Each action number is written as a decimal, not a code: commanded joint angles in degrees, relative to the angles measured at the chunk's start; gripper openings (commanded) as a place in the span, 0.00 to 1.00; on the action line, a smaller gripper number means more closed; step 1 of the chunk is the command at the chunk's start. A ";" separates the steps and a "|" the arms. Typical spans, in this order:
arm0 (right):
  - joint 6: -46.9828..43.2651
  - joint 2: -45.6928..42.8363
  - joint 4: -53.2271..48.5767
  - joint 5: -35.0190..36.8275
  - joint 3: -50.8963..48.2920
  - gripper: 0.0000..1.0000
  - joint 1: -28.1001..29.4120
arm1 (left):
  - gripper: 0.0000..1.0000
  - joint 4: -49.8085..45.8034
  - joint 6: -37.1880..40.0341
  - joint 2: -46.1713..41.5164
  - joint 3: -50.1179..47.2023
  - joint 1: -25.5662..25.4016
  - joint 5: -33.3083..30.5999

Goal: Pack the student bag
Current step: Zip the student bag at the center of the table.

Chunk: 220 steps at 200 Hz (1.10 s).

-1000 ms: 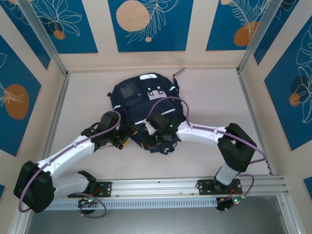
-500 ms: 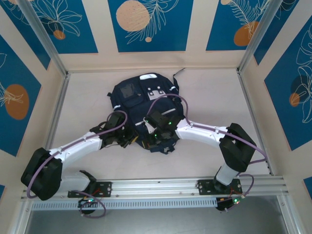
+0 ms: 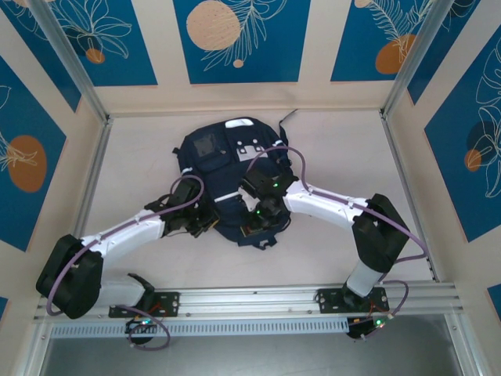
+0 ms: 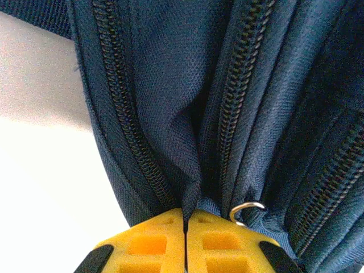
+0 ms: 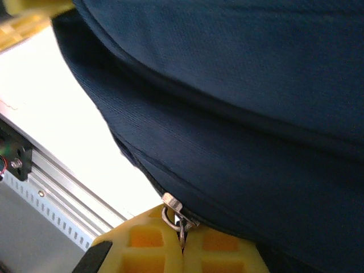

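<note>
— Where is the student bag (image 3: 227,168) lying?
— Flat, mid-tabletop (image 3: 337,149). The left gripper (image 4: 185,215) is pinching a fold of it; the right gripper (image 5: 182,238) is clenching its zipper pull (image 5: 172,206).
— Progress?
— Early, I'm guessing: the zippers (image 4: 119,114) are looking shut, so opening and packing are remaining.
</note>
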 commanded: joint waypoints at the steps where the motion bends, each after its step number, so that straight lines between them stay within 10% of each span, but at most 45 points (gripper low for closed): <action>1: -2.67 -0.90 -6.48 -1.32 0.82 0.00 -1.80 | 0.07 -5.07 2.38 -0.02 0.77 2.35 -7.05; 142: 2.63 -12.69 22.25 3.43 -18.36 0.00 -8.48 | 0.11 -17.02 14.12 -5.66 8.16 19.12 -11.84; 179: 11.81 -9.27 38.80 5.64 -23.09 0.00 -2.07 | 0.58 -16.98 12.95 -6.03 8.72 18.06 -1.31; 220: 18.12 -3.36 46.90 5.18 -22.28 0.00 1.37 | 0.76 -19.26 3.02 -11.49 8.74 6.07 -2.51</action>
